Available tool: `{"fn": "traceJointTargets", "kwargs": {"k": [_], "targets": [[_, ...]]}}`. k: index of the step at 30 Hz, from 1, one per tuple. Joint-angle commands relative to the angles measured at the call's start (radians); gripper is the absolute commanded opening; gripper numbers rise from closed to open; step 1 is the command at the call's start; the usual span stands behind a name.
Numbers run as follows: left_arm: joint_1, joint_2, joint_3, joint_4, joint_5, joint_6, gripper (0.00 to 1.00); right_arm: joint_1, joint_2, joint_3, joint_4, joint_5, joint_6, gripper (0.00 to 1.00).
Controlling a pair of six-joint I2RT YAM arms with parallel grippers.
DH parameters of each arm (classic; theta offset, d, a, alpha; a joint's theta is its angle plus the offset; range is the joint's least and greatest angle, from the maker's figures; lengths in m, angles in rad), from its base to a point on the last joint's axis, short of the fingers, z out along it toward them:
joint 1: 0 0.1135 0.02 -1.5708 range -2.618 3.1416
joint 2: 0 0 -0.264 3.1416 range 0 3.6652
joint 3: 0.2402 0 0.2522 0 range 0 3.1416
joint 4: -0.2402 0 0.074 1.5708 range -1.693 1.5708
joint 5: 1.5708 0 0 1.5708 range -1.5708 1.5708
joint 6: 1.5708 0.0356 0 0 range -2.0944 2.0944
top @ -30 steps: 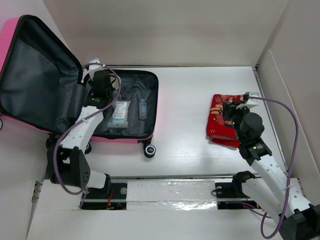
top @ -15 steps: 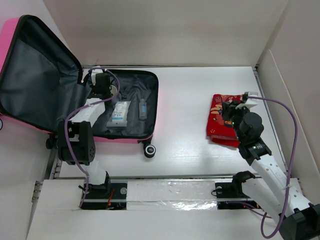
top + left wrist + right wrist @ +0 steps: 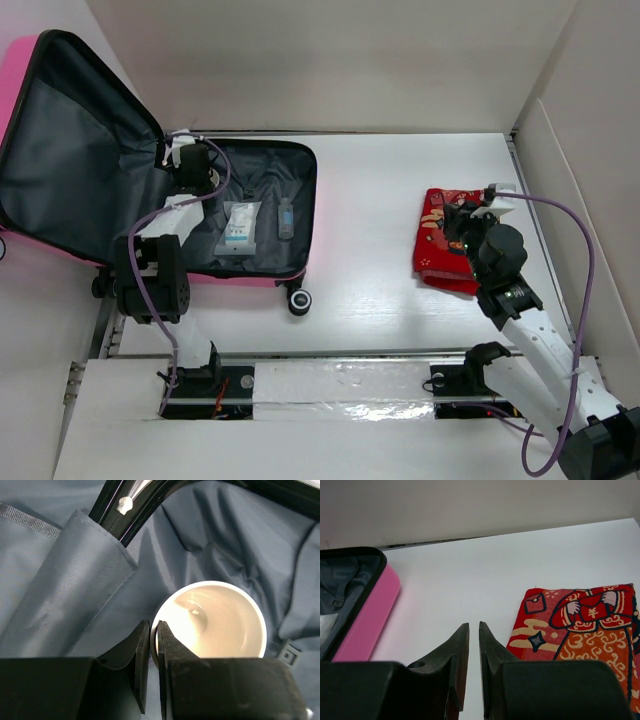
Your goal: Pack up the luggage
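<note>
The pink luggage point(image 3: 70, 170) lay open at the left of the table point(image 3: 370, 200). Inside it, the left gripper point(image 3: 154, 630) was pinched, seemingly on a white cup point(image 3: 220, 625) at its rim. The right gripper point(image 3: 474, 630) hovered nearly closed and empty beside a red cloth point(image 3: 585, 625).

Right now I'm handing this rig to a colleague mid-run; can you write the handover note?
Left fingers: shut, apparently pinching the rim of the white cup, low inside the luggage at its far corner by the hinge.
Right fingers: nearly shut, empty, above the table beside the red cloth.
Done: packet and small bottle lie in the open luggage.
Left: release cup, pack cloth, close lid.
</note>
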Motion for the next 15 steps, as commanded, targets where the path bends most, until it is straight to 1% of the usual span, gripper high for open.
{"fn": "traceJointTargets", "kwargs": {"k": [1,3,6,7,9,10,12,13,15], "targets": [[0.008,0.006,-0.006,0.106,-0.06,0.031,0.0,-0.009,-0.003,0.019,0.036,-0.006,-0.013,0.2],[0.008,0.008,-0.021,0.106,-0.063,0.034,0.0,-0.009,-0.005,0.021,0.034,-0.008,-0.013,0.2],[-0.027,-0.007,-0.051,0.106,-0.08,0.052,0.0,-0.009,-0.009,0.019,0.033,-0.005,-0.013,0.2],[-0.04,-0.012,-0.058,0.104,-0.092,0.054,0.06,-0.009,-0.012,0.021,0.033,-0.003,-0.011,0.2],[-0.049,-0.032,-0.069,0.062,-0.086,0.035,0.12,-0.009,-0.012,0.021,0.031,0.001,-0.011,0.2],[-0.049,-0.041,-0.078,0.052,-0.082,0.006,0.19,-0.009,-0.015,0.021,0.03,0.0,-0.011,0.2],[-0.049,-0.082,-0.109,0.029,-0.076,-0.02,0.28,-0.009,-0.017,0.021,0.028,-0.002,-0.01,0.2],[-0.049,-0.098,-0.118,0.02,-0.066,-0.034,0.36,-0.009,-0.017,0.021,0.03,-0.002,-0.01,0.2],[-0.049,-0.151,-0.141,-0.009,-0.048,-0.061,0.41,-0.009,-0.018,0.022,0.025,-0.002,-0.01,0.2]]}}
